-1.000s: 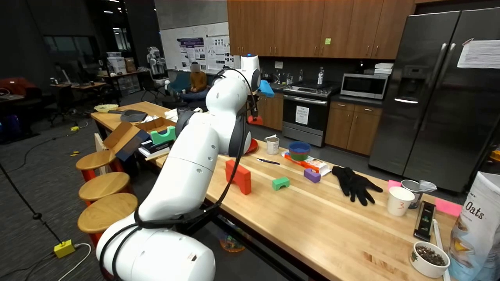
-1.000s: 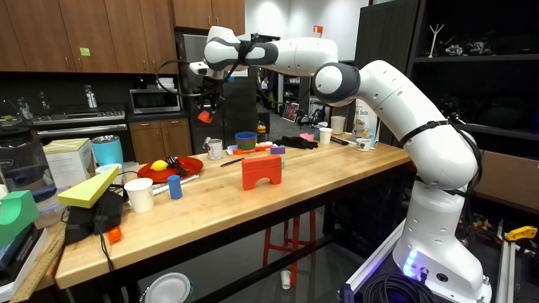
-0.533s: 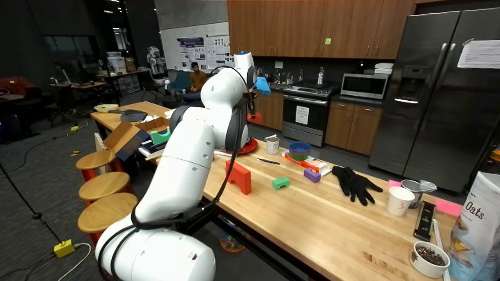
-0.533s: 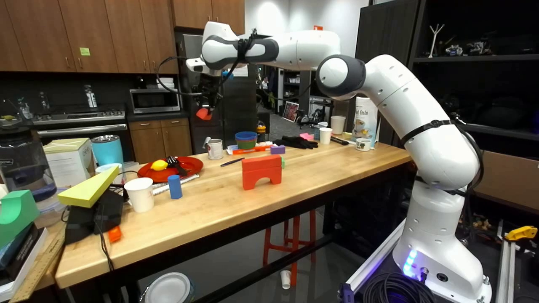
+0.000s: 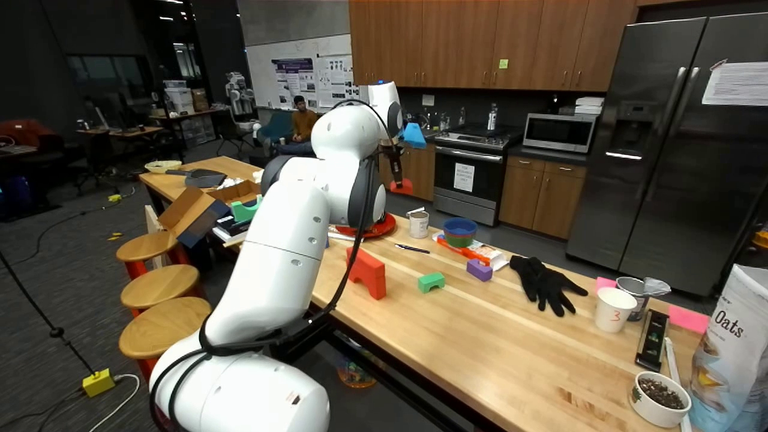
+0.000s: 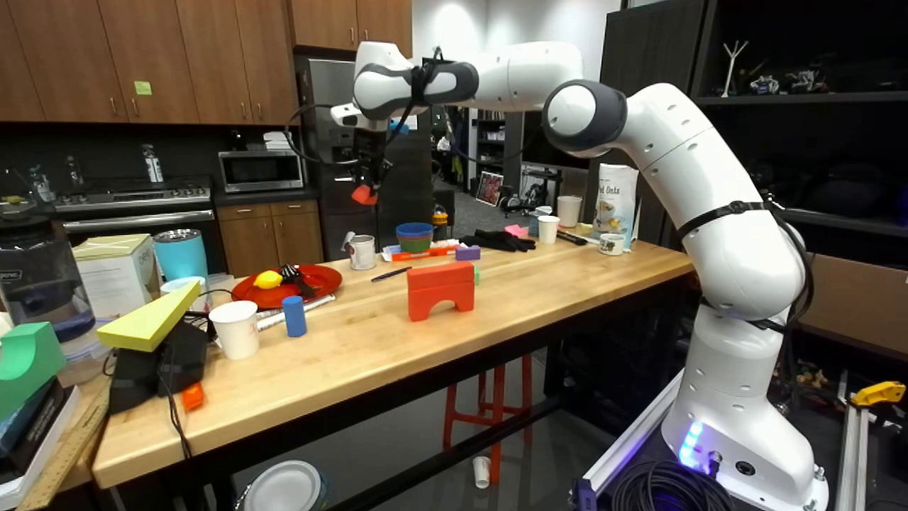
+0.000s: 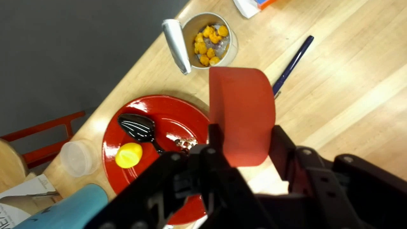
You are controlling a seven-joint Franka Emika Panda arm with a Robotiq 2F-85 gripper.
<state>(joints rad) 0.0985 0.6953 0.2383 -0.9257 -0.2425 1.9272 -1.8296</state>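
The gripper (image 7: 245,138) has a red block (image 7: 244,105) pinched between its two black fingers (image 7: 281,143), which stand just as far apart as the block. The block has a round side and is up in the air, high over the table (image 7: 349,95).

Lower down, in the wrist view, is a can (image 7: 234,51) with orange bits (image 7: 201,47) inside and its lid (image 7: 177,46) tipped up. A dark pen (image 7: 292,65) lies near the can. A red plate (image 7: 178,106) holds a black spoon (image 7: 136,127) and a lemon (image 7: 128,155).

In an exterior view, a red bar (image 6: 440,274) sits on a red arch (image 6: 420,305). A green block (image 5: 431,282) and a purple block (image 5: 479,270) lie near by. Past them come a black glove (image 5: 546,285), a cup (image 5: 612,307) with a 3 on it and a bag of oats (image 5: 723,360).

Way back, off the table, are the stove (image 5: 487,177), the microwave (image 5: 558,133) and a big dark fridge (image 5: 666,162). A man (image 5: 303,123) sits far off by a white board (image 5: 259,72).
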